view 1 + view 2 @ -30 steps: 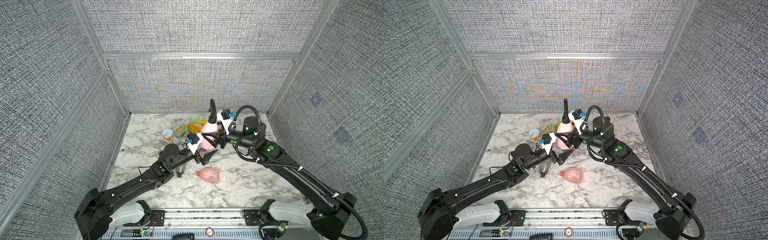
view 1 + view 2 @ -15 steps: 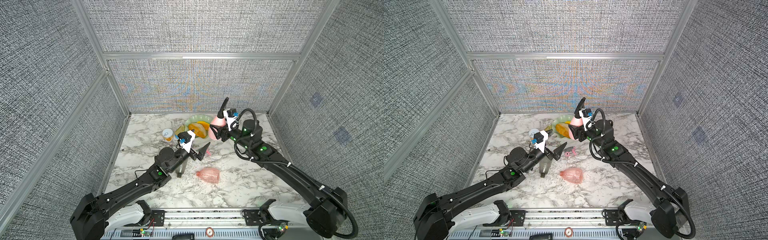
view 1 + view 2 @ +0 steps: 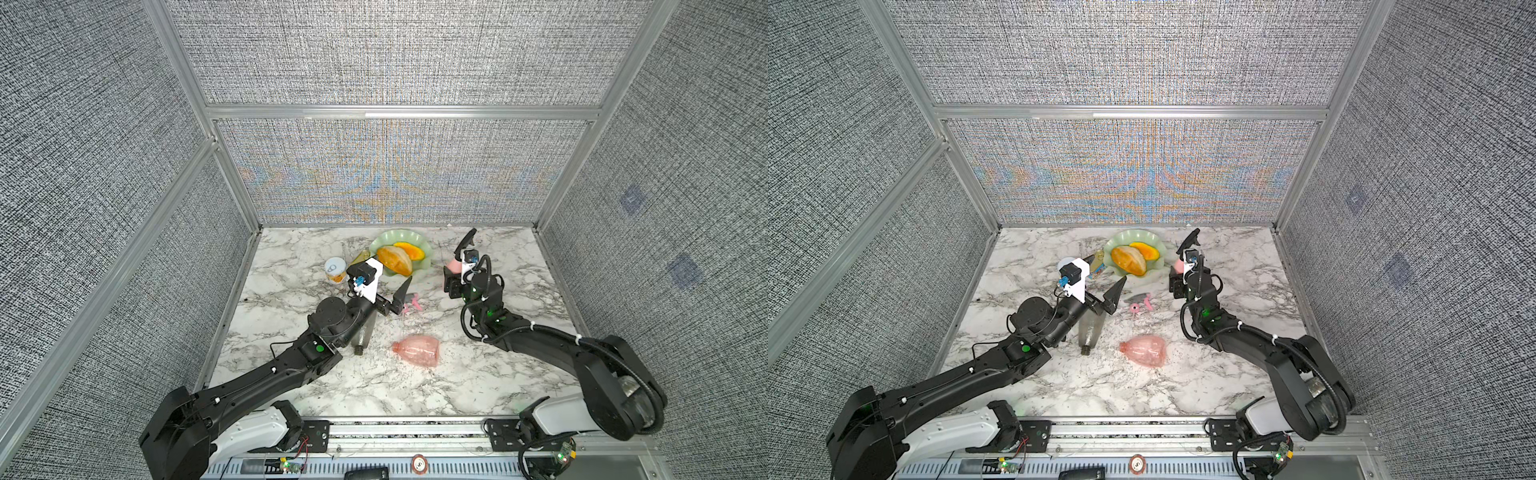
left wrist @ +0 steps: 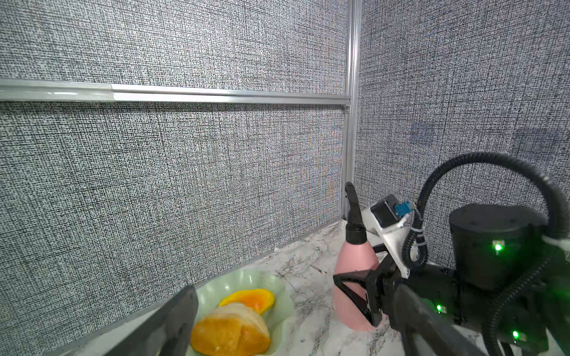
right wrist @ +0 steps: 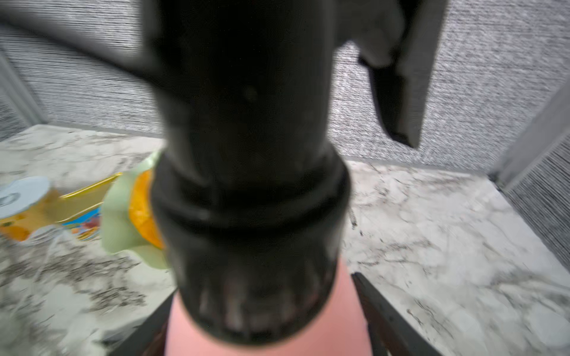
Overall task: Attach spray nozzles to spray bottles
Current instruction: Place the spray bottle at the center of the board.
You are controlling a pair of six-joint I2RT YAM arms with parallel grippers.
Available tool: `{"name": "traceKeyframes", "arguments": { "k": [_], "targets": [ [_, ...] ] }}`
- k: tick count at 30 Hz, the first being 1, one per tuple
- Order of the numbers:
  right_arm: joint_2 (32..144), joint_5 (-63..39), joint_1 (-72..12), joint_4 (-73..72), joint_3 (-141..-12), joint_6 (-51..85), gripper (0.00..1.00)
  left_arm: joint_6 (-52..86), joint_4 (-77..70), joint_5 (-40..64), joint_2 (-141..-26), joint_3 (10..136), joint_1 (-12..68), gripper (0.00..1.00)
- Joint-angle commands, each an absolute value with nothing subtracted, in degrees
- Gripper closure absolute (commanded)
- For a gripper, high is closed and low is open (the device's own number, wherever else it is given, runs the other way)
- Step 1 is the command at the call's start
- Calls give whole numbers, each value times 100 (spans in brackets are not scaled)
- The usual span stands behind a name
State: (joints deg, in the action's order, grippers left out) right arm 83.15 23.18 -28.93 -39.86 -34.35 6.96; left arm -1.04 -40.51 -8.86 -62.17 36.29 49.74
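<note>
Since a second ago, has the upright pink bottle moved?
Yes: the bottle moved right, from in front of the dish to past its right edge.

Pink bottle [image 4: 354, 259] upright, black nozzle [image 4: 353, 218] attached.

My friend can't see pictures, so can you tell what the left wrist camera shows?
A pastel pink spray bottle with a black nozzle on top is held upright by the right gripper near the wall corner. Beside it sits a pale green dish holding orange food.
</note>
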Motion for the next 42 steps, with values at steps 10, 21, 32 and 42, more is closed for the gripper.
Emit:
{"name": "traceKeyframes", "arguments": {
  "k": [10,21,32,42],
  "targets": [
    [9026,3114,-2927,-5630,-2358,1659,26,97,-4486,-1011,-6224,3524,4968,1],
    [10405,3320,-3050,-7051,-2426,1678,25,43,-4658,-1081,-6229,3415,4974,1],
    [10846,3362,-3076,-6809,-2878,1612,18,-9,-4685,-1142,-6288,3400,4966,1],
    [10767,3327,-3111,-6757,-2960,1549,13,-26,-4693,-1101,-6279,3398,4966,1]
  ]
}}
